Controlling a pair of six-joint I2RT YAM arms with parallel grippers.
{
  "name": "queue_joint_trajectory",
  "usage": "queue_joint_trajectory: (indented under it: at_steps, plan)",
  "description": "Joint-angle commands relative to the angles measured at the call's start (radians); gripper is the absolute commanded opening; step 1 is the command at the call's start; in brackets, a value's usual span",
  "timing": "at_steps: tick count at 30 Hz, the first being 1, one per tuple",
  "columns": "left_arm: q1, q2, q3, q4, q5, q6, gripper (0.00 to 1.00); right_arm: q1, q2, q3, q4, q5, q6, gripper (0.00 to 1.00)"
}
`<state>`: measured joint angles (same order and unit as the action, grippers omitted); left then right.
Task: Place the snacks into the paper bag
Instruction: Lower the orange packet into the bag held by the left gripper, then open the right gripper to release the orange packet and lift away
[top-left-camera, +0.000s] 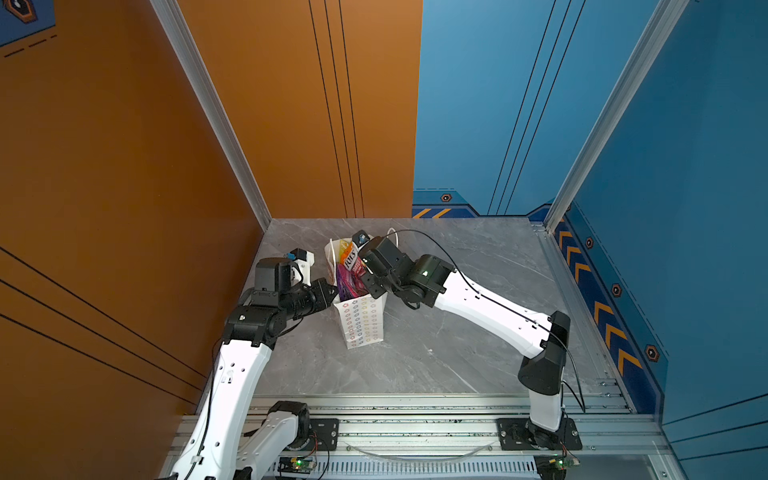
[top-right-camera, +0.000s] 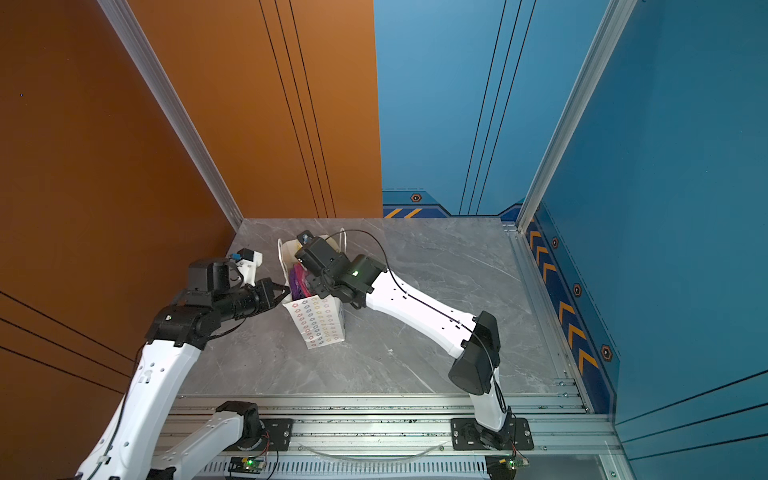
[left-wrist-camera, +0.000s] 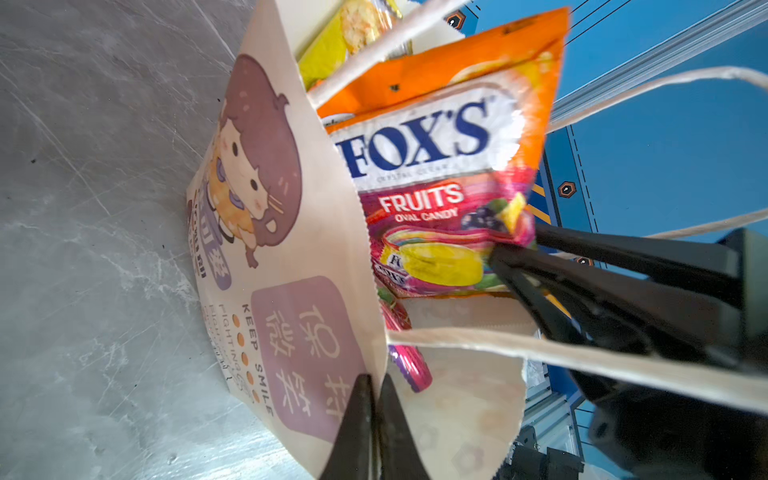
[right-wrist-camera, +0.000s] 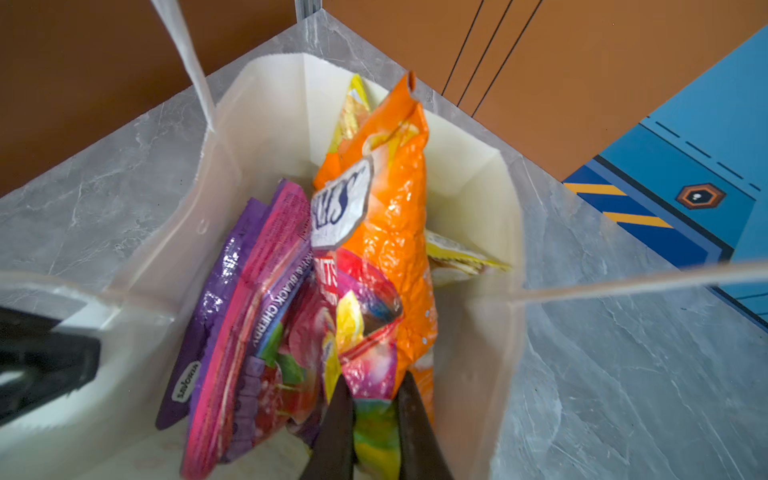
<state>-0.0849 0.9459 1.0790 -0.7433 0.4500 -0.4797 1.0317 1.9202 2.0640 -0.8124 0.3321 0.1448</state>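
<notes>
My left gripper is pinched tight on the bag's rim, propping it open on the table. My right gripper is clamped on the orange FOX'S packet, inside the bag's mouth beside purple packets and a yellow one.

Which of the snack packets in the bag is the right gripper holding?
The orange FOX'S packet. The right gripper is shut on its lower corner, while the purple packets and the yellow ones sit loose in the paper bag.
</notes>
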Motion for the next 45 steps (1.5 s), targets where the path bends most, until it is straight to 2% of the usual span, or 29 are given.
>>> queue_joint_trajectory:
  at_steps: [1, 11, 30, 31, 35, 40, 45]
  plan:
    - [0.008, -0.013, -0.013, 0.004, 0.023, 0.004, 0.08, 0.001, -0.06, 0.057, -0.058, 0.029, 0.014, 0.0]
    - [0.008, -0.009, -0.016, 0.008, 0.023, 0.003, 0.08, 0.037, 0.038, 0.084, -0.062, -0.003, -0.054, 0.0]
    - [0.011, 0.006, -0.022, 0.019, 0.026, 0.006, 0.08, 0.002, 0.256, 0.145, -0.105, -0.131, 0.001, 0.0]
    - [0.013, 0.007, -0.022, 0.019, 0.027, 0.007, 0.08, -0.002, 0.258, 0.154, -0.111, -0.139, 0.008, 0.05]
    - [0.014, 0.009, -0.018, 0.018, 0.027, 0.009, 0.08, -0.016, 0.202, 0.183, -0.113, -0.196, 0.023, 0.35]
    - [0.017, 0.014, -0.015, 0.021, 0.032, 0.009, 0.08, -0.021, 0.078, 0.225, -0.094, -0.246, 0.027, 0.48]
    - [0.019, 0.011, -0.016, 0.02, 0.035, 0.009, 0.08, -0.033, -0.018, 0.215, -0.066, -0.316, 0.057, 0.52]
